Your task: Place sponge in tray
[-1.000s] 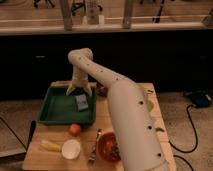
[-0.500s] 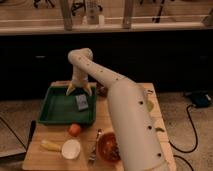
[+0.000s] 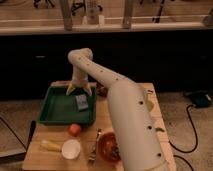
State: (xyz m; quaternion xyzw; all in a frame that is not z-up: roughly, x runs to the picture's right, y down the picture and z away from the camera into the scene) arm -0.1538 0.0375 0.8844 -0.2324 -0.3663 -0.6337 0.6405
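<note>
Single view only, from high behind the arm (image 3: pixel 125 105), looking down and forward over the wooden table (image 3: pixel 50 155); gripper (image 3: pixel 79 91) at mid-distance above the tray (image 3: pixel 55 107); glass partition beyond.

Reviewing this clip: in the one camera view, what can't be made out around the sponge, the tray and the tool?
- Tool, above the sponge in the tray: too blurred to tell whether it touches the sponge.
- Table's right half: hidden behind the white arm.
- Reddish bowl: right part covered by the arm; contents unclear.
- Utensil beside the bowl: too small to tell fork from spoon.
- Yellow item by the white cup: too blurred to identify.
</note>
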